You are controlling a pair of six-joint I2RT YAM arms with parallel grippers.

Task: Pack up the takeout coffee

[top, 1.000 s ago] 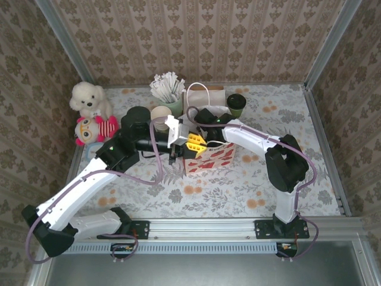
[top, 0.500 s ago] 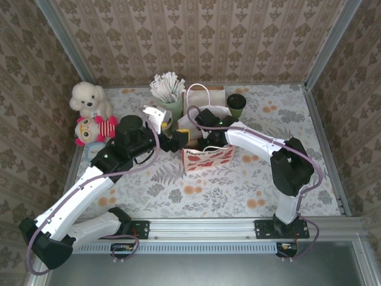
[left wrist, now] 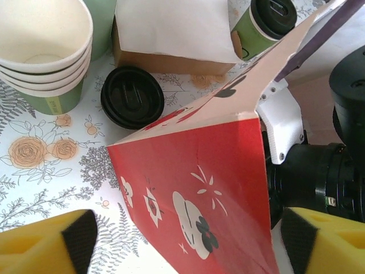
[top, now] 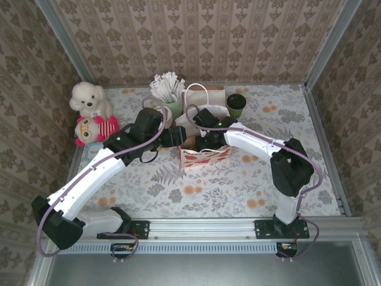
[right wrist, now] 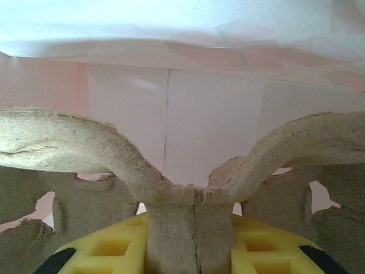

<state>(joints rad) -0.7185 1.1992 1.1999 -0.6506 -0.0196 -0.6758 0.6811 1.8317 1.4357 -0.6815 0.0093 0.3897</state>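
Note:
The takeout coffee (top: 236, 104), a small green cup with a black top, stands at the back right of the table; it also shows in the left wrist view (left wrist: 265, 23). A loose round black lid (left wrist: 132, 97) lies beside the stack of green cups (left wrist: 45, 51). The red paper bag (top: 205, 157) stands mid-table. My right gripper (top: 205, 142) reaches into it and is shut (right wrist: 194, 245) on the handle of a grey pulp cup carrier (right wrist: 85, 148). My left gripper (top: 180, 137) is open at the bag's left end, its yellow fingers (left wrist: 51, 245) straddling the red bag (left wrist: 199, 177).
A brown box under white paper (left wrist: 171, 28) stands behind the red bag. The pale green holder of white sticks (top: 168, 89) is at the back. Two plush toys (top: 89, 113) sit at the left. The flowered table (top: 238, 185) has room at the front.
My left arm has swung back and left, taking its gripper from the bag's top to its left end. The right gripper has stayed inside the bag.

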